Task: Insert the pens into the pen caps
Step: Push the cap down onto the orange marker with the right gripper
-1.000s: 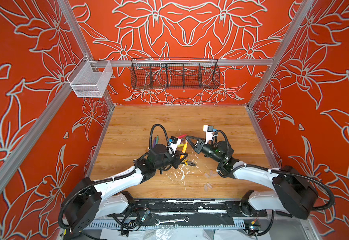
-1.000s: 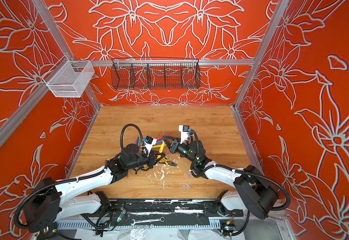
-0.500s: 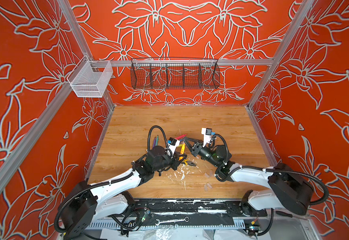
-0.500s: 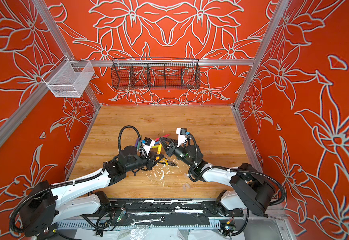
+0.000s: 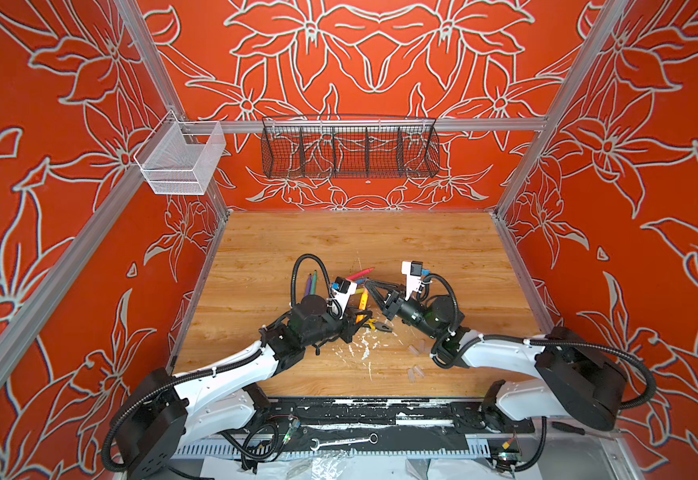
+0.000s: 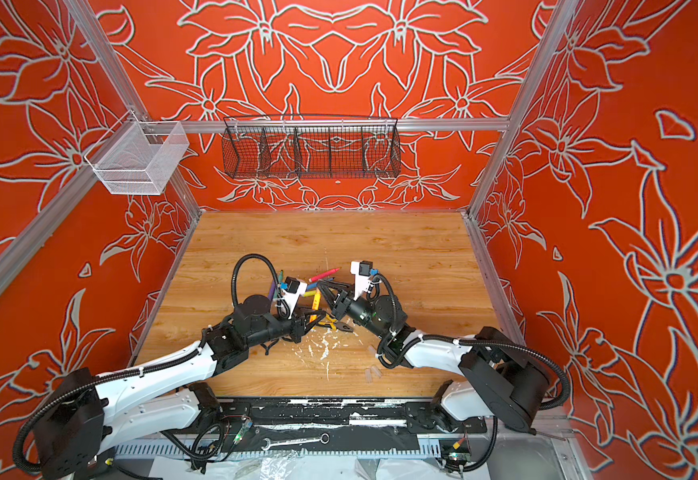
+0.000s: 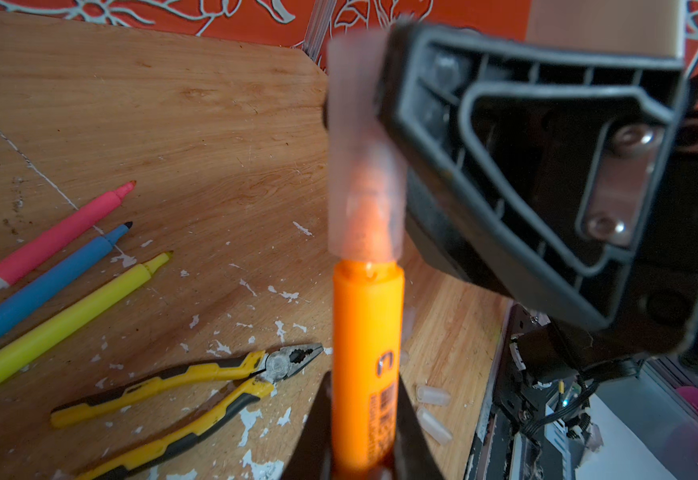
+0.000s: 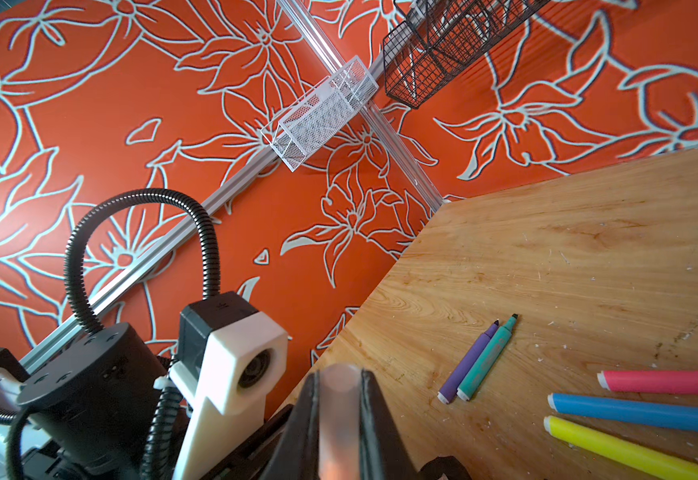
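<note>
Orange pen (image 7: 367, 332) sits clamped in the left gripper (image 7: 364, 399), tip inside the clear cap (image 7: 364, 166) that the right gripper (image 8: 338, 386) pinches (cap blurred, so its seating is hard to judge); pliers (image 7: 181, 390) lie just beside; loose caps (image 7: 432, 395) lie near the front edge of the table (image 5: 360, 241); its far half lies open; the pen's rear end is cut off.

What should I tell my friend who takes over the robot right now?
The left gripper is shut on the orange marker pen.
The right gripper is shut on a clear plastic cap, pushed over that pen's tip.
Done: orange one nearly capped.
To do: pink marker pen, blue marker pen, yellow marker pen, purple marker pen and green marker pen lie uncapped on the wooden table; spare clear caps lie loose there too.
</note>
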Robot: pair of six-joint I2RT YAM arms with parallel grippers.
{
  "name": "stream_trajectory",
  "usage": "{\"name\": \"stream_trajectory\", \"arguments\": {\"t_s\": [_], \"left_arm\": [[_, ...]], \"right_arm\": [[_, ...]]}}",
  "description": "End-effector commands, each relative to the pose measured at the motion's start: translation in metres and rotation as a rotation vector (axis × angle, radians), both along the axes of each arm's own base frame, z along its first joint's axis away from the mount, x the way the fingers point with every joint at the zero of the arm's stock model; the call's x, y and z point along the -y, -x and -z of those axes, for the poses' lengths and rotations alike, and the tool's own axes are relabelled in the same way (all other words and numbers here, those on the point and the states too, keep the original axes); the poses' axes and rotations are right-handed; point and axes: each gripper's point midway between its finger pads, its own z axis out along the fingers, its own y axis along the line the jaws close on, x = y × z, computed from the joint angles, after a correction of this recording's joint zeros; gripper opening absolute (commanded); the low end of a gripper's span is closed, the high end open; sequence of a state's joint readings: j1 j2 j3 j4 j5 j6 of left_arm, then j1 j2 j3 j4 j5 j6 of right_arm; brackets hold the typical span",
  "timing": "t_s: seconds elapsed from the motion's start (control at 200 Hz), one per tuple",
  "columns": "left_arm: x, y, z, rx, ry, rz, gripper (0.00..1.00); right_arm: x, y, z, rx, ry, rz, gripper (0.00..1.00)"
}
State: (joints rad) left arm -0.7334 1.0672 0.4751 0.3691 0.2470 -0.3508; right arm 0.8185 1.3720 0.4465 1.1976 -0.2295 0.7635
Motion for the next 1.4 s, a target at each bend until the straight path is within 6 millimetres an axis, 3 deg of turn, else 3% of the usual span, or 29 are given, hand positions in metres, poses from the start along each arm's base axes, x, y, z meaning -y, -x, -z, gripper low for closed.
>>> {"name": "stream_trajectory", "arguments": {"t_s": [0.0, 0.11, 0.44, 0.681, 0.991, 1.101, 1.396], "left_arm": [[-0.003, -0.012, -0.028, 0.092, 0.057, -0.047, 0.00], [-0.004, -0.012, -0.027, 0.096, 0.051, -0.047, 0.00], [0.000, -0.008, -0.028, 0.114, 0.022, -0.008, 0.00], [0.005, -0.004, -0.029, 0.134, 0.008, 0.020, 0.00], [0.017, 0.002, -0.027, 0.163, -0.045, 0.056, 0.00], [0.022, 0.005, -0.024, 0.170, -0.069, 0.067, 0.00], [0.032, 0.006, -0.016, 0.172, -0.112, 0.086, 0.00]], "right_arm": [[-0.021, 0.028, -0.003, 0.032, 0.020, -0.154, 0.39], [-0.016, 0.026, -0.002, 0.030, 0.023, -0.129, 0.51], [0.005, 0.022, -0.012, 0.041, 0.026, -0.038, 0.66], [0.022, 0.014, -0.019, 0.022, 0.029, 0.034, 0.66], [0.029, 0.003, -0.018, -0.021, 0.076, 0.079, 0.65], [0.027, 0.004, -0.024, -0.010, 0.085, 0.069, 0.59], [0.030, 0.005, -0.028, -0.002, 0.096, 0.078, 0.59]]}}
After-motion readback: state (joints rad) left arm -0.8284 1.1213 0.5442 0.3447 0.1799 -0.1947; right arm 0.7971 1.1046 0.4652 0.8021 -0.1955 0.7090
